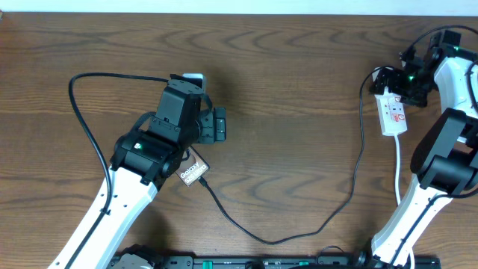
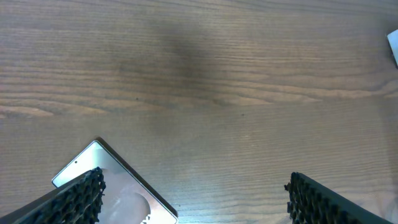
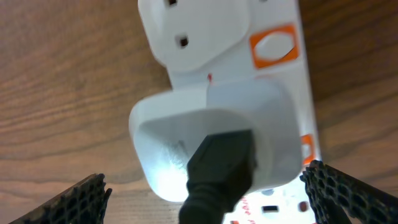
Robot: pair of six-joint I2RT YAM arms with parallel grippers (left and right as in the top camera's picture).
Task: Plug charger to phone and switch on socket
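The phone (image 1: 193, 173) lies on the table, mostly hidden under my left arm, with only its "Galaxy" end showing. In the left wrist view its glare-lit corner (image 2: 118, 183) sits by the left finger. The charger cable (image 1: 299, 232) runs from the phone's edge in a loop to a white adapter (image 3: 205, 118) on the socket strip (image 1: 393, 113); its joint with the phone is hidden. My left gripper (image 1: 217, 124) is open and empty beside the phone. My right gripper (image 3: 205, 183) is open, straddling the adapter and its black plug (image 3: 221, 165). An orange switch (image 3: 273, 46) shows on the strip.
An end of the white socket strip shows at the right edge of the left wrist view (image 2: 393, 46). A black robot cable (image 1: 82, 119) loops at the left. The strip's white cord (image 1: 399, 168) runs toward the front.
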